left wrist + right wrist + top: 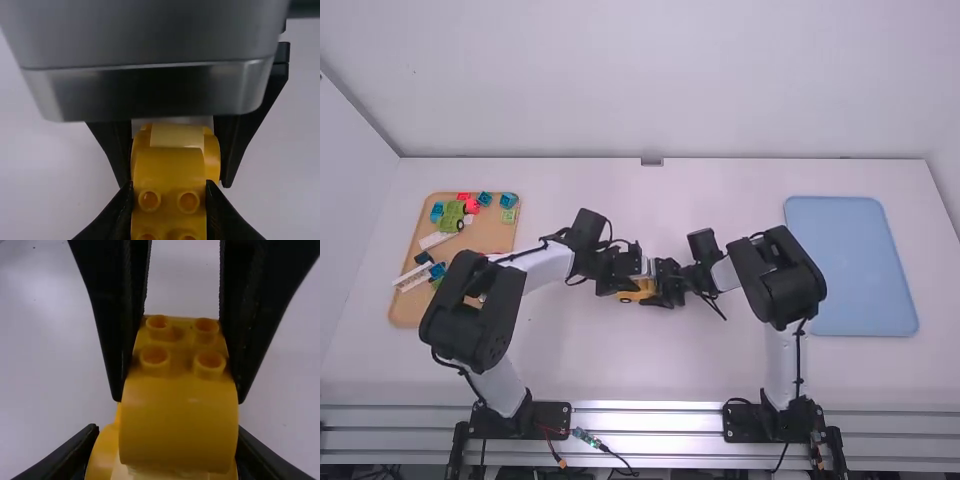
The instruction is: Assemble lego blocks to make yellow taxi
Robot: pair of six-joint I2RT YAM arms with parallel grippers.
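Studded yellow block (pixel 180 425), clamped in our left gripper (pixel 170 192), directly faces the rounded yellow part (pixel 212 155) we hold in our right gripper (pixel 167 432).

Table (pixel 582 362): tray (pixel 398 312) at left, mat (pixel 850 262) at right, block build (pixel 638 294) in the middle between the two. Left gripper (pixel 622 286) on the build's left side, right gripper (pixel 665 286) on its right. In the tray: a block (pixel 508 201) in the far right corner, another block (pixel 509 216) just nearer; wheeled piece (pixel 450 215) at far left; bar (pixel 437 240) along the left, second bar (pixel 410 278) nearer. Left arm (pixel 470 312) over the tray's near right part. Right arm (pixel 782 275) beside the mat's left edge.
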